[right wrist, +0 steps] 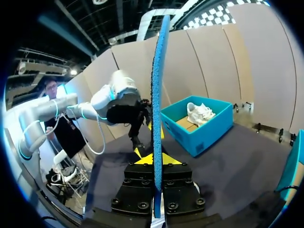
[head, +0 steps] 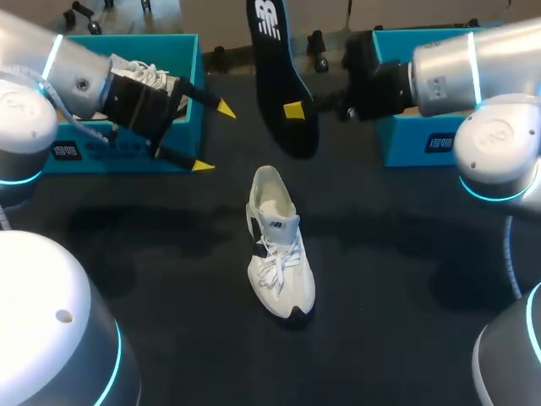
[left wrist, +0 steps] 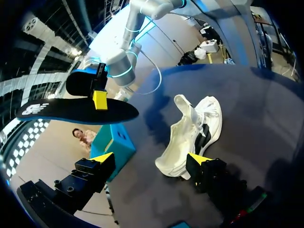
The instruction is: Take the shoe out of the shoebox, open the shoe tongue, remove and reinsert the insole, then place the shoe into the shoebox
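While my right hand (head: 293, 111) pinches the insole (head: 275, 51) above the shoe (head: 279, 254) for reinsertion, my left hand (head: 214, 137) hovers spread.

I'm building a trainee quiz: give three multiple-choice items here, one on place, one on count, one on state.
1. The insole is: A in the shoe; B lying flat; C in the right gripper.
2. Blue shoeboxes on the table: A one; B two; C three.
3. The left gripper is: A open; B shut on the shoe; C shut on the insole.
C: right gripper pinches the insole, held aloft. B: one at each side. A: yellow tips apart, empty.
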Controlling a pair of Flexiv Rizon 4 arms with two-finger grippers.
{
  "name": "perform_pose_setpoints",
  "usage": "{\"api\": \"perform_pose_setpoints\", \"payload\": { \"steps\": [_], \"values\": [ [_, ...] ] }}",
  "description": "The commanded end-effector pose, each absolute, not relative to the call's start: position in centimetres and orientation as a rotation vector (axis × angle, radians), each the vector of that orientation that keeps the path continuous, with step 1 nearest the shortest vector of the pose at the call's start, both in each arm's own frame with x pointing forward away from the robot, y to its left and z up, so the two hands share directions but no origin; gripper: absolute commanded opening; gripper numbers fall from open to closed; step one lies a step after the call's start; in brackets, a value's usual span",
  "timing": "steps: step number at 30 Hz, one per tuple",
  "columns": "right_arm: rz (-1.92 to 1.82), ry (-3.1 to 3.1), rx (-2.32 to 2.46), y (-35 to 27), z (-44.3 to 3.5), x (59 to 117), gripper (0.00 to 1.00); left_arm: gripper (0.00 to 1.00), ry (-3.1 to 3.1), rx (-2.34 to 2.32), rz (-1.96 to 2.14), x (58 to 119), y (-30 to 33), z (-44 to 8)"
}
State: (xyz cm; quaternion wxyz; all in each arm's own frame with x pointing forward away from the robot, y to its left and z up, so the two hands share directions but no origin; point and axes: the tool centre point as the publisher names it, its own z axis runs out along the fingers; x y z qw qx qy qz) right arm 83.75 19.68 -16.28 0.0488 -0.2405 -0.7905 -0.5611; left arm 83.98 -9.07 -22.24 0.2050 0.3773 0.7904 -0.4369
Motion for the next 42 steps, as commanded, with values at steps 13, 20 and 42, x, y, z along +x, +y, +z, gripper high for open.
{"api": "perform_pose_setpoints", "payload": {
  "steps": [13,20,42],
  "values": [
    [-1.726,-2.389,-0.596,21.1,-18.8,84.7,0.00,1.00,2.326,0.907,-1.212,84.4,-9.1,-24.6],
    [-1.726,-2.389,-0.596,21.1,-18.8,84.7,0.00,1.00,2.326,0.907,-1.212,84.4,-9.1,-24.6],
    [-1.743,-2.415,-0.577,20.9,-19.2,85.0,0.00,1.00,2.470,0.807,-1.169,83.9,-9.2,-25.7]
  ]
}}
